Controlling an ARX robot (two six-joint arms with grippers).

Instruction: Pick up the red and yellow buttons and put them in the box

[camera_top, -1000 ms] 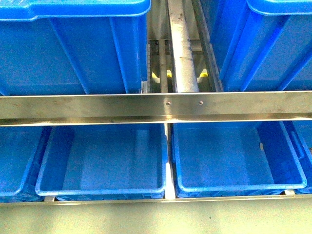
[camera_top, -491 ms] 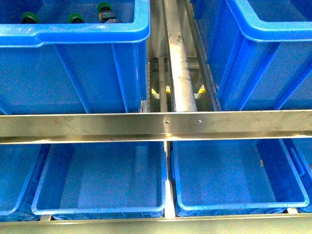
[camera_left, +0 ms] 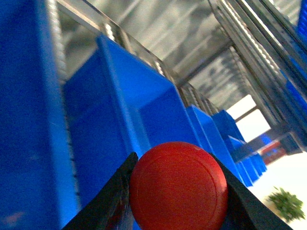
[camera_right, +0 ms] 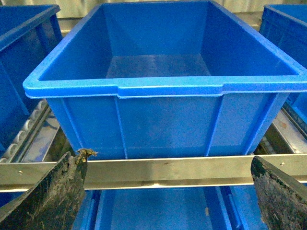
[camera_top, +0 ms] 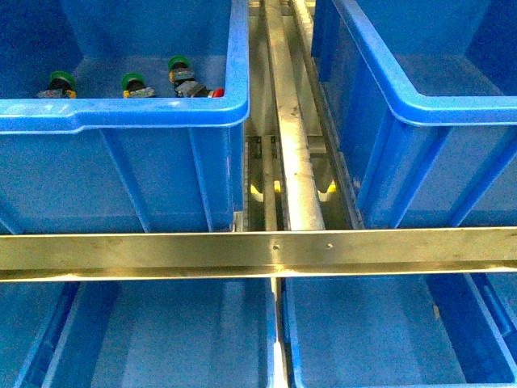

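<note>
The left gripper (camera_left: 175, 197) is closed on a red button (camera_left: 178, 186); the round cap sits between the two dark fingers and fills the gap. The right gripper (camera_right: 166, 163) is wide open and holds nothing. It faces an empty blue crate (camera_right: 168, 88) standing behind the metal rail (camera_right: 168, 171) at the front edge of the shelf. Neither arm shows in the front view. There, the upper left crate (camera_top: 129, 113) holds three green buttons (camera_top: 133, 82) and one more red cap (camera_top: 216, 93) in its front right corner. I judge the held button is going to a box, but I cannot tell which crate. To do this well, carry it over the rim, lower it deep inside, and only then open the fingers, so it does not bounce out.
</note>
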